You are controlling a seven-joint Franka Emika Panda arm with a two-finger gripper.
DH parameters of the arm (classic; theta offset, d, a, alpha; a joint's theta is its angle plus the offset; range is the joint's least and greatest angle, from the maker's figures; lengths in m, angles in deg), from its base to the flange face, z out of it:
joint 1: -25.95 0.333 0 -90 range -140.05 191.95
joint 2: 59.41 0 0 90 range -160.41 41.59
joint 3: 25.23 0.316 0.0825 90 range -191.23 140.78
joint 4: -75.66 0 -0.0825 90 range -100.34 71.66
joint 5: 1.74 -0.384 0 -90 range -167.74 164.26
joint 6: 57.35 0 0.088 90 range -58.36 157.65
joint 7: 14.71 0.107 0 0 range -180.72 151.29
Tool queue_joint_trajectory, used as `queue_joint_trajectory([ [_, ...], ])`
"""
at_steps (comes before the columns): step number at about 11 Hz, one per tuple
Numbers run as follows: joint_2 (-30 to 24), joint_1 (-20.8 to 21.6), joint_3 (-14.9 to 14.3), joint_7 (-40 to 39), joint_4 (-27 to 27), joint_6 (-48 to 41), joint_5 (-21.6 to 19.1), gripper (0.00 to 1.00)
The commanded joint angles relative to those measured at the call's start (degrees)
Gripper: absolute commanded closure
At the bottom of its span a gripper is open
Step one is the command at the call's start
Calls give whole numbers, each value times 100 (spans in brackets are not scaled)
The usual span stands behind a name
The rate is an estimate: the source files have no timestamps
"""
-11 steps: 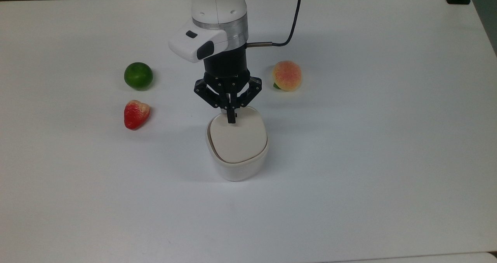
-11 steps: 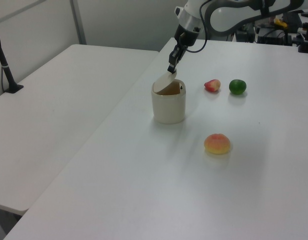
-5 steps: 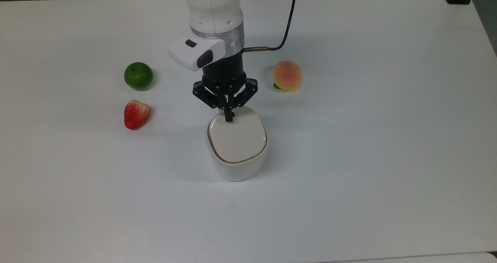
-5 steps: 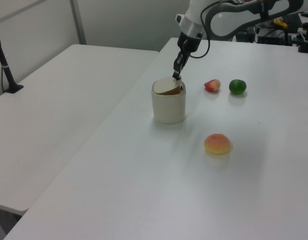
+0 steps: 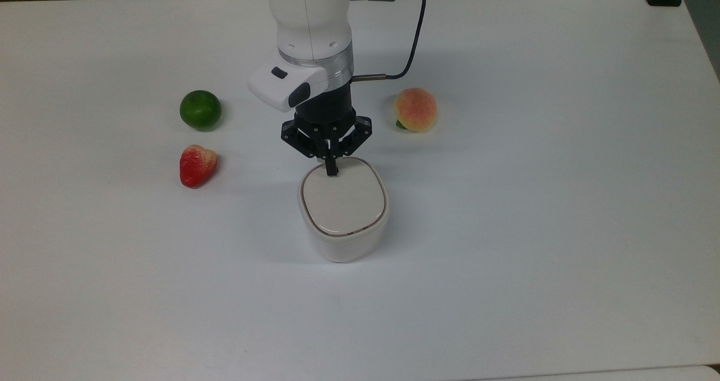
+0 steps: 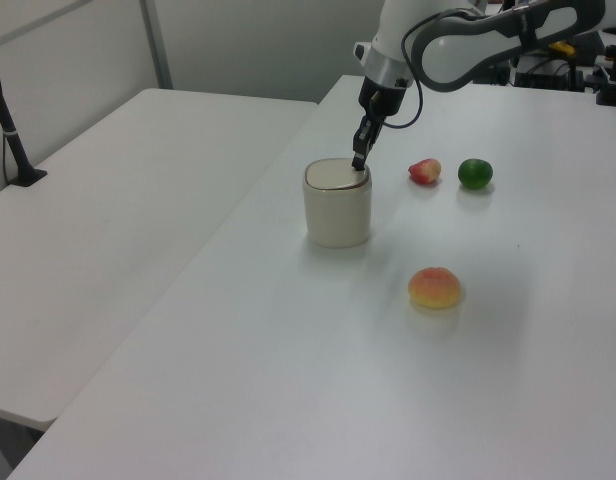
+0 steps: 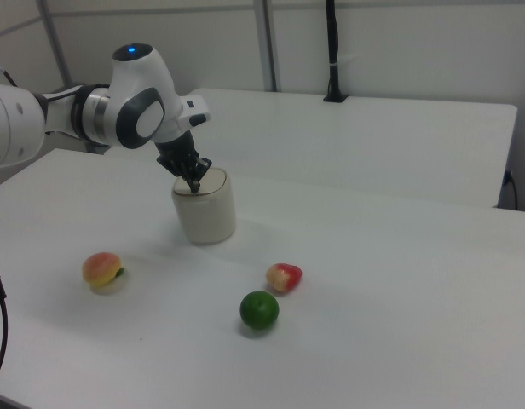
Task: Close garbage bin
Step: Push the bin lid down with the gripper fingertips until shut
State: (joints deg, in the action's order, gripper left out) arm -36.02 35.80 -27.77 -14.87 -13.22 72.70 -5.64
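In the top view, the small white rounded-square plastic garbage bin (image 5: 343,215) stands near the middle of the white table (image 5: 562,201). The black two-finger claw (image 5: 332,170), fingers pressed together and holding nothing, touches the far edge of the bin's flat cream lid (image 5: 343,202), which lies level inside the rim. A green round lime (image 5: 200,110) and a red strawberry (image 5: 197,165) lie to the top view's left, a peach (image 5: 415,109) to its right.

The left view shows the bin's (image 6: 338,203) tall side wall and the claw (image 6: 357,161) tip on the lid's far edge.

The right view shows the claw (image 7: 194,182) resting atop the bin (image 7: 205,205).
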Motion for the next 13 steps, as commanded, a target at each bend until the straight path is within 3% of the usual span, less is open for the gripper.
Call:
queue_joint_trajectory([
  [1, -89, 26, -10, -125, -235, -103, 82, 100],
  [7, 34, 26, -10, -125, -218, -50, 82, 100],
  [13, -492, -62, -10, -90, -165, -383, 29, 100],
])
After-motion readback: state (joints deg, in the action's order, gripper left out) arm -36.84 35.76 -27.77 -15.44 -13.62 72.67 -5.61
